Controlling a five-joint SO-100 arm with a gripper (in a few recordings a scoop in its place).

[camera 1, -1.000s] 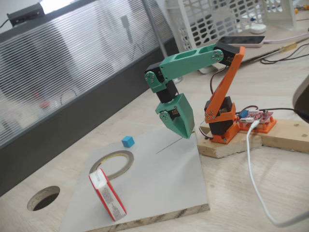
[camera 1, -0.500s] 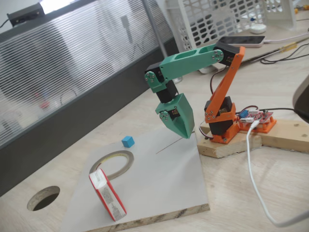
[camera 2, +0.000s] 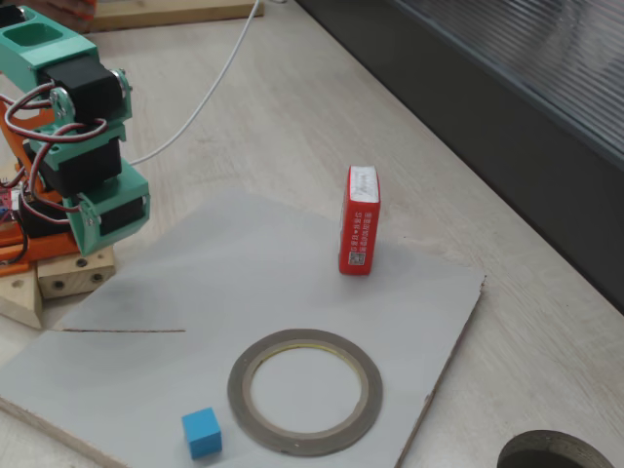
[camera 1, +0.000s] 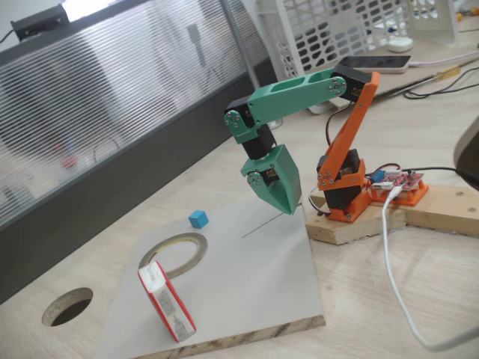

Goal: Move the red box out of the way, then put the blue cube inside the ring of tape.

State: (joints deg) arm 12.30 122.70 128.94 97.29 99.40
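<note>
The red box (camera 1: 166, 301) stands on its narrow edge on the grey-white board (camera 1: 254, 284), a little apart from the ring of tape (camera 1: 176, 253); the red box (camera 2: 359, 220) is upright here too. The beige ring of tape (camera 2: 305, 390) lies flat with nothing in its opening. Just outside the ring sits the blue cube (camera 1: 198, 218), the same blue cube (camera 2: 202, 432). My green gripper (camera 1: 287, 208) hangs shut and empty above the board's edge near the arm's base, well away from all three; the gripper (camera 2: 97, 232) points down.
The arm's orange base (camera 1: 344, 198) is mounted on wooden blocks beside a red circuit board (camera 1: 400, 185) with wires. A white cable (camera 1: 393, 277) runs across the table. A dark round hole (camera 1: 67, 307) is cut in the tabletop. A dark wall (camera 1: 112, 187) borders the table.
</note>
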